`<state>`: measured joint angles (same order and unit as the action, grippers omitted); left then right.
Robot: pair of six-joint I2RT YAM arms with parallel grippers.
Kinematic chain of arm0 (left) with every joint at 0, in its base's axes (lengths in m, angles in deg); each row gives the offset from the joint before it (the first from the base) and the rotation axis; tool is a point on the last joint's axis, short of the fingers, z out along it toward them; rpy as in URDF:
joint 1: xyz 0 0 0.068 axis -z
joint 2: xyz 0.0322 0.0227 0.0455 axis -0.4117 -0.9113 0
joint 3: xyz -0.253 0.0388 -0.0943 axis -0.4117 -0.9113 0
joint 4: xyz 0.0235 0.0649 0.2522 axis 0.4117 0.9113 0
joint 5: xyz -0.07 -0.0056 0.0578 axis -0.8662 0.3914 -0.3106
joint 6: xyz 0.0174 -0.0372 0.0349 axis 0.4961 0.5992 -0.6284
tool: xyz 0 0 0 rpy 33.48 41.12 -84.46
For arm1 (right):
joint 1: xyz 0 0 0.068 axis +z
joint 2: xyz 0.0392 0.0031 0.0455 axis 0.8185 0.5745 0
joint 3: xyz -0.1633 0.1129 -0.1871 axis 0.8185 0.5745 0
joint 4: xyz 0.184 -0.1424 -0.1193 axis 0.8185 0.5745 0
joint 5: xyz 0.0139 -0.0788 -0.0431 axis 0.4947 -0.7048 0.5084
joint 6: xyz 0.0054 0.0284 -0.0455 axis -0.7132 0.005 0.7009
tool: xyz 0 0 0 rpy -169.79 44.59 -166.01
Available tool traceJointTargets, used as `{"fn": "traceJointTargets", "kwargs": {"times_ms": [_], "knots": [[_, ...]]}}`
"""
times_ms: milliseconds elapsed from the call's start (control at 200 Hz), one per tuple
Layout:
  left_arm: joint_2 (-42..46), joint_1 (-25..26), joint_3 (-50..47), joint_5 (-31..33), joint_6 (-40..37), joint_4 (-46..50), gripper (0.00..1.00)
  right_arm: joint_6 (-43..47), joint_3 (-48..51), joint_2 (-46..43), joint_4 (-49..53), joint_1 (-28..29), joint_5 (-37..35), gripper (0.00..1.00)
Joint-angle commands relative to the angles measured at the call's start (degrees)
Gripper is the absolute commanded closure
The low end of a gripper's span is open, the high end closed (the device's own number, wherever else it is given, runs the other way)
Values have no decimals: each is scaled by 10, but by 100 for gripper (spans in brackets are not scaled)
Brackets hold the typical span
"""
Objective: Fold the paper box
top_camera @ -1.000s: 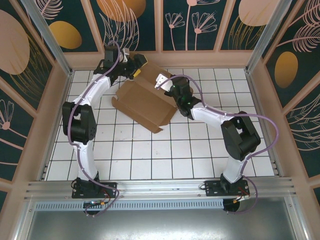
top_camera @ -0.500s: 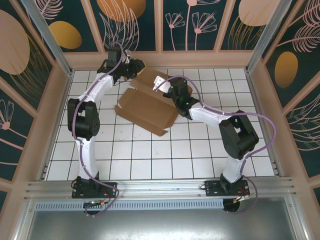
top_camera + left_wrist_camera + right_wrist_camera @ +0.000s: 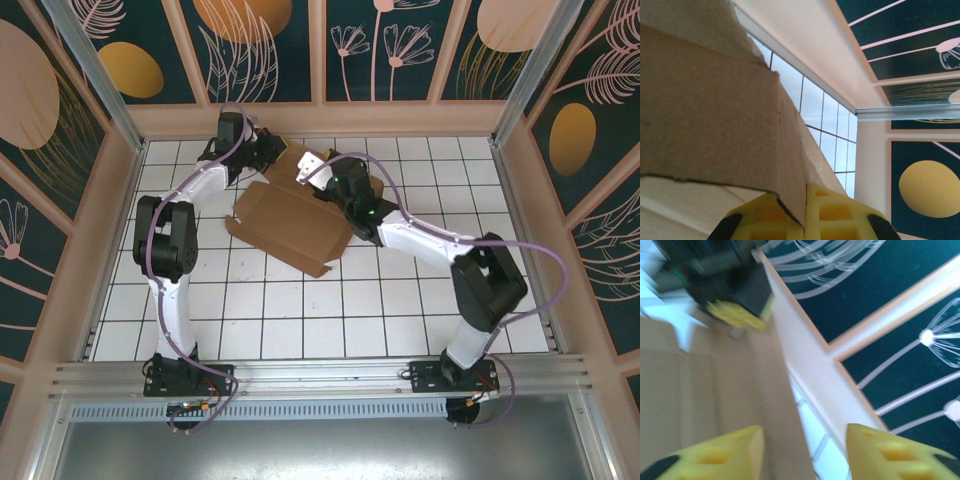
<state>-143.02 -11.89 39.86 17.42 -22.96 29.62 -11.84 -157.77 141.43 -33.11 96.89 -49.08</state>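
In the view from above, the white tiled surface (image 3: 300, 300) is seen in the middle of the frame. Just above the middle, a bit to the left, the brown paper box (image 3: 290, 215) is laid mostly flat on the tiles. Its far flap is lifted up toward the top of the frame.

The right claw (image 3: 312, 165) is placed at the upper right edge of the box. The left claw (image 3: 270, 148) is placed at the upper left edge, close to the back wall (image 3: 320, 118).

In the left wrist view, the box edge is pinched tight in the left claw (image 3: 805, 212), between two yellow fingers (image 3: 765, 220) at the bottom of the frame.

In the blurry right wrist view, the right claw (image 3: 805, 450) is spread wide. The box is seen on the left side, next to the left finger. Whether it is touched cannot be told.
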Motion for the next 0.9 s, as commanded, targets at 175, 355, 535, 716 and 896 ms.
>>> {"fn": "traceJointTargets", "kwargs": {"times_ms": [175,355,535,716,896], "knots": [[27,0,-44,72,35,-36,97,-333,35,8,123,61,135,98],[65,1,-105,114,55,-54,99,-444,-58,158,214,64,106,100],[118,1,-183,165,87,-81,100,-473,-104,251,272,59,80,100],[141,6,-212,196,108,-56,100,-492,-38,247,273,37,114,100],[161,15,-222,231,102,-29,100,-499,18,214,277,23,124,100]]}}
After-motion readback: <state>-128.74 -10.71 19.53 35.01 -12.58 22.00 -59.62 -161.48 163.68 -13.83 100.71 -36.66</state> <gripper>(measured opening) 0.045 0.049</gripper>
